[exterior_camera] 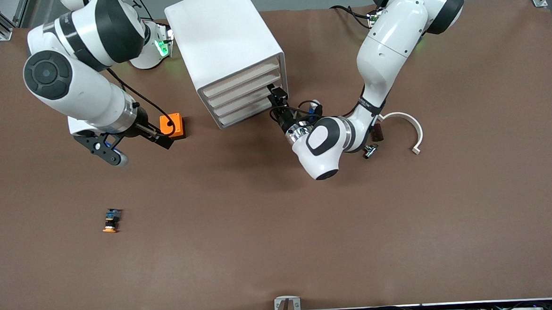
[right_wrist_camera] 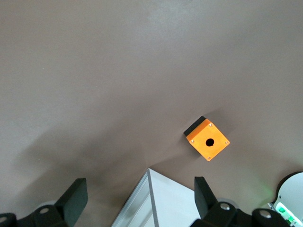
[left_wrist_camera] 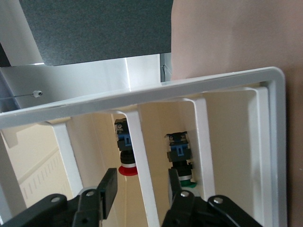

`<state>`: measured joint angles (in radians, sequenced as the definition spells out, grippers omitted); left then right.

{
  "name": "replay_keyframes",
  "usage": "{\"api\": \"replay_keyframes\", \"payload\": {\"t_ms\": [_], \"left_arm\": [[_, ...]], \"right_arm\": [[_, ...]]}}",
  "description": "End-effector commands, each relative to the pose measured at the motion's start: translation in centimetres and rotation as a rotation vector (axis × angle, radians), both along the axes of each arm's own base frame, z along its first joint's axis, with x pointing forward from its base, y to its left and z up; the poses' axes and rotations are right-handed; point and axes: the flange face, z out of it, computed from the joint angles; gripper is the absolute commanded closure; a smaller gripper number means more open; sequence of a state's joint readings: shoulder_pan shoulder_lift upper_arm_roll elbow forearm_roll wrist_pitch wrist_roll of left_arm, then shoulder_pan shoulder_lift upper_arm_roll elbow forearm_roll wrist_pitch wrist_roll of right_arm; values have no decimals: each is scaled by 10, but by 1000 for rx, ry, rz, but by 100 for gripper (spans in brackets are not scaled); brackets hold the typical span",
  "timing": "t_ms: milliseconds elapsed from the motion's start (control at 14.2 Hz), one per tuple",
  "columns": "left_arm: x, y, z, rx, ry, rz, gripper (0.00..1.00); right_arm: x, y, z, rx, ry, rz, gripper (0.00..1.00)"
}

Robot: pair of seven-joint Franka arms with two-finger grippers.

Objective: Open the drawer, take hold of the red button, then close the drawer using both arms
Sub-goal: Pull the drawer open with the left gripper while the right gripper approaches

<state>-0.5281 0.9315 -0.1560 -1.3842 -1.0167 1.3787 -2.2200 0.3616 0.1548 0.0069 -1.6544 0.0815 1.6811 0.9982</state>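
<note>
Red round-capped button (left_wrist_camera: 127,169) between open left gripper (left_wrist_camera: 142,194) fingers.

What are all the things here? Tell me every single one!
cabinet: one, white, mid-table by the robots' bases.
drawer: one in the left wrist view, white with dividers.
red button: one, red cap, in a drawer compartment.
green button: one, green cap, in the next compartment.
orange button: one, orange cap, on the table toward the right arm's end.
orange box: one, orange, beside the cabinet.
curved piece: one, white, toward the left arm's end.
table: one, brown.
left gripper: black, fingers open, at the drawer.
right gripper: black, fingers open, over the table by the orange box.
</note>
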Motion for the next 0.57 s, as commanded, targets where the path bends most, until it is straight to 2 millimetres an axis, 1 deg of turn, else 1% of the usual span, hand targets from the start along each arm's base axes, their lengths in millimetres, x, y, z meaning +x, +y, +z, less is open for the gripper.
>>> {"api": "replay_keyframes", "payload": {"t_ms": [0,141,283,424,495], "left_arm": [[-8,-14,2,3,27,-10,51],[-19,-24,2,8,29,-31,51],[-28,-30,-1,28,40,-47,51],[-33,-33,-6,35,42,-58,55],[-39,-36,-8,38,41,-70,59]], "right_arm": [[0,13,3,4,-11,-49,0],[-4,24,1,4,-13,-34,0],[-3,28,1,2,-20,-70,0],[-4,31,0,4,-24,-74,0],[-4,34,-1,2,-24,-86,0]]}}
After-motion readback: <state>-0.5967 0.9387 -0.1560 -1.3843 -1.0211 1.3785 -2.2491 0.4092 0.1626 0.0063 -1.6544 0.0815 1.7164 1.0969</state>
